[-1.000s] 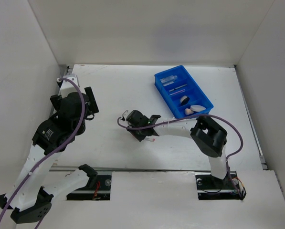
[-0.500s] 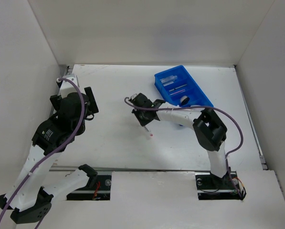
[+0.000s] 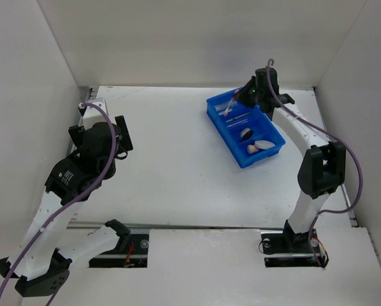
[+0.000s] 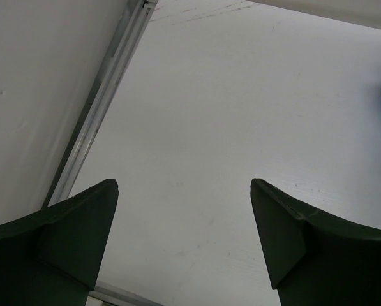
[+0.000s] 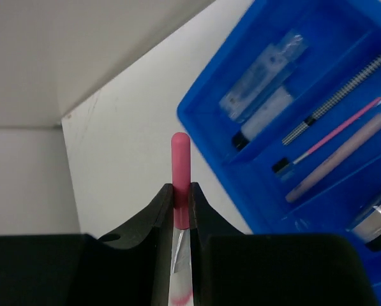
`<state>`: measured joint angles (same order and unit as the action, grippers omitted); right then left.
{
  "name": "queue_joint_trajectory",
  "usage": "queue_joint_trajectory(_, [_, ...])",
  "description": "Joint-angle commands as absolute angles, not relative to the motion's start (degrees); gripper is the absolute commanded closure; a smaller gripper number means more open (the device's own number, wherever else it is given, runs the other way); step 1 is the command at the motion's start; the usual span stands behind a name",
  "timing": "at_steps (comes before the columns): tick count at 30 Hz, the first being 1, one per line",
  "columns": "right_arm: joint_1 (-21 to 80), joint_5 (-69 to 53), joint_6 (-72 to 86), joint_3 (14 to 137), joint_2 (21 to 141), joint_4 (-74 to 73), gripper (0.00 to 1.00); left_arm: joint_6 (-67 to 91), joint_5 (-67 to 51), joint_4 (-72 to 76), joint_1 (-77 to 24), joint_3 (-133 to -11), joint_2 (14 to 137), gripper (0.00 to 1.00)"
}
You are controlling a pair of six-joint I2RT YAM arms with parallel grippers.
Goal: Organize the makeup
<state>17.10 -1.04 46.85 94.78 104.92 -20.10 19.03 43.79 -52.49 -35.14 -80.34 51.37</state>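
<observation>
My right gripper (image 3: pixel 240 99) reaches over the far end of the blue tray (image 3: pixel 221 126) and is shut on a pink stick (image 5: pixel 180 159), held upright between the fingertips (image 5: pixel 165 203). In the right wrist view the tray (image 5: pixel 219 64) holds a clear rectangular tube (image 5: pixel 260 80), a thin dark pencil (image 5: pixel 337 95), a thin pink stick (image 5: pixel 343 127) and a thicker pinkish stick (image 5: pixel 340 159). The top view also shows the black compact (image 3: pixel 246 134), beige puff (image 3: pixel 264 145) and peach sponge (image 3: pixel 252 150) in the tray's near half. My left gripper (image 4: pixel 184 191) is open and empty over bare table at the left (image 3: pixel 120 134).
White walls enclose the table on three sides. A metal rail (image 4: pixel 94 121) runs along the left wall beside my left gripper. The tray sits at an angle at the back right, close to the right arm's elbow (image 3: pixel 321 169).
My right arm has swung from the table's middle to the tray's far end, carrying the pink stick with it. The left arm has barely moved.
</observation>
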Motion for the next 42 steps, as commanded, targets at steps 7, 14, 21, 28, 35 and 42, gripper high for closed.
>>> queue_joint_trajectory(7, [11.6, -5.7, 68.5, 88.2, 106.9, -10.4, 0.99, 17.9, 45.1, -51.1, -35.2, -81.4, 51.2, 0.18])
queue_joint_trajectory(14, [11.1, 0.2, 74.8, 86.7, 107.5, -11.1, 0.99, 18.5, 45.1, -51.1, -35.2, -81.4, 51.7, 0.18])
queue_joint_trajectory(21, [10.5, 5.4, 76.6, 83.8, 106.8, -11.7, 0.99, 18.5, 45.1, -51.6, -35.2, -81.9, 51.7, 0.18])
queue_joint_trajectory(28, [10.0, 6.7, 76.0, 83.2, 107.8, -12.2, 0.87, 17.9, 45.1, -51.6, -35.2, -81.9, 52.2, 0.18])
queue_joint_trajectory(35, [9.5, 6.7, 74.4, 86.4, 110.0, -13.8, 0.65, 17.9, 45.1, -51.6, -35.2, -81.9, 52.7, 0.17])
queue_joint_trajectory(42, [9.5, 6.2, 71.5, 87.8, 109.7, -14.3, 0.46, 17.9, 45.1, -51.6, -35.2, -83.0, 53.3, 0.17])
